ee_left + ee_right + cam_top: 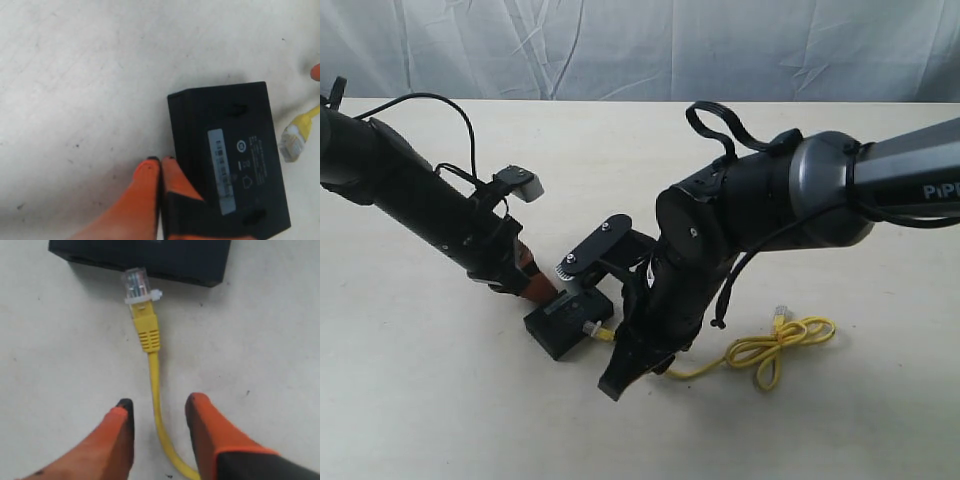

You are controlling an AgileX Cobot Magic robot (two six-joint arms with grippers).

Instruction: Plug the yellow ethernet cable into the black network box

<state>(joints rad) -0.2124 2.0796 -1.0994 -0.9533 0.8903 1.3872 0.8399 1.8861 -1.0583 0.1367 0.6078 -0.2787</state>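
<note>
The black network box (565, 322) lies flat on the table; its label faces up (222, 170) in the left wrist view. My left gripper (161, 162) is shut with nothing between its orange fingers, pressed against the side of the box. The yellow ethernet cable (760, 352) trails right into a loose loop, its far clear plug (781, 313) lying free. Its near clear plug (137, 286) lies on the table, touching or just short of the box's side (150, 257). My right gripper (157, 410) is open, and the cord (156, 390) runs between its fingers untouched.
The table is a pale cream surface (440, 400). A white cloth backdrop (640, 45) hangs along its far edge. The right arm's bulky black wrist (670, 290) hangs over the area just right of the box.
</note>
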